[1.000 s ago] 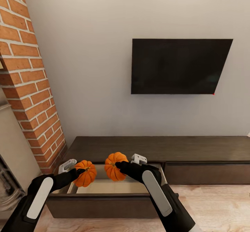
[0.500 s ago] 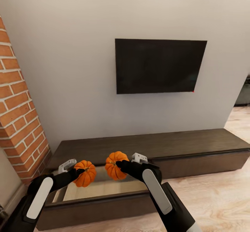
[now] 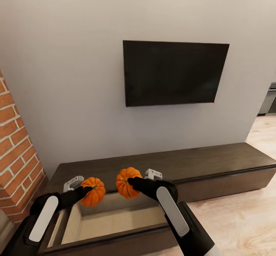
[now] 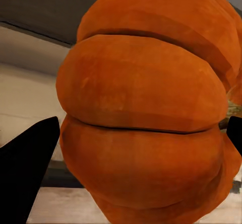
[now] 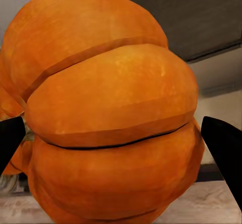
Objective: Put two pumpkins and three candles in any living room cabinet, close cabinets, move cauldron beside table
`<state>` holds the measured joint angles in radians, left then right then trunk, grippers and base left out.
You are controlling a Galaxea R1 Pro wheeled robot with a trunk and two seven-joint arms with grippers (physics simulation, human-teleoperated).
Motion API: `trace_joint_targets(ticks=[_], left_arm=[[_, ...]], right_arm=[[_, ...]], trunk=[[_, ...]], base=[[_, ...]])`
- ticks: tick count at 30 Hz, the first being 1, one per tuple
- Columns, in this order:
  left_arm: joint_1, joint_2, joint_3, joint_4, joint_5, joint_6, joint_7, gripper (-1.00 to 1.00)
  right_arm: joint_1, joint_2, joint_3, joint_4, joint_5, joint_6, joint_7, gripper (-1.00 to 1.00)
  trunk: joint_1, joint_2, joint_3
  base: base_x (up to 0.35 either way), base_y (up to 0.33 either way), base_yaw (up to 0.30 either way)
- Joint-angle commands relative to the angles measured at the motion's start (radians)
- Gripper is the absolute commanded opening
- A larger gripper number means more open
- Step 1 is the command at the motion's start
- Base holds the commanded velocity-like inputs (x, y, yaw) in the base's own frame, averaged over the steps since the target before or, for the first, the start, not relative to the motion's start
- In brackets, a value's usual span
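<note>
Each hand holds a ribbed orange pumpkin above the open drawer [image 3: 111, 222] of the long dark-brown cabinet [image 3: 199, 164]. My left gripper [image 3: 87, 191] is shut on the left pumpkin [image 3: 94, 191], which looms large in the left wrist view [image 4: 146, 113] between two black fingers [image 4: 27, 168]. My right gripper [image 3: 130, 184] is shut on the right pumpkin [image 3: 126, 182], seen close up in the right wrist view [image 5: 111, 118]. The drawer's pale beige inside looks bare where it shows. Candles, cauldron and table are out of view.
A black wall-mounted TV [image 3: 172, 72] hangs above the cabinet. A red brick column [image 3: 15, 160] stands at the left. Light wooden floor [image 3: 241, 217] spreads to the right of the drawer, with a dark appliance [image 3: 270, 100] far right.
The whole picture has swung, so the brick column slid left and the cabinet's right end came into sight. Both grippers hold the pumpkins in the same pose over the drawer.
</note>
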<state>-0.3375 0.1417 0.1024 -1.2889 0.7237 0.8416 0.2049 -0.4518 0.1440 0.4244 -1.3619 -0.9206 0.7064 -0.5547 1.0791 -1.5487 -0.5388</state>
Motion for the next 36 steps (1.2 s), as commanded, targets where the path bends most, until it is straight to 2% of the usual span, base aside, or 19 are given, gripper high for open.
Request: trace_joint_targets(ticks=[1,6,15,36], left_arm=[[0.0,0.0,0.0,0.0,0.005,-0.001,0.002,-1.0],[0.0,-0.002,-0.001,0.0,0.005,-0.006,0.003,-1.0],[0.0,-0.005,-0.001,0.0,0.004,-0.007,0.004,-1.0],[0.0,-0.005,-0.002,0.0,0.003,-0.007,0.004,-1.0]], right_arm=[[0.0,0.0,0.001,0.0,-0.001,-0.002,-0.002,-1.0],[-0.001,-0.001,0.003,0.0,-0.001,-0.001,0.0,-1.0],[-0.001,-0.001,0.004,0.001,-0.001,-0.001,0.0,-1.0],[-0.004,-0.001,0.008,-0.001,-0.001,-0.001,0.001,-1.0]], trunk=[[0.0,0.0,0.0],[0.0,0.0,0.0],[0.0,0.0,0.003],[0.0,0.0,0.005]], base=[[0.266,0.105,0.244],[0.159,0.032,0.25],[0.084,-0.005,0.092],[-0.055,-0.022,0.101]])
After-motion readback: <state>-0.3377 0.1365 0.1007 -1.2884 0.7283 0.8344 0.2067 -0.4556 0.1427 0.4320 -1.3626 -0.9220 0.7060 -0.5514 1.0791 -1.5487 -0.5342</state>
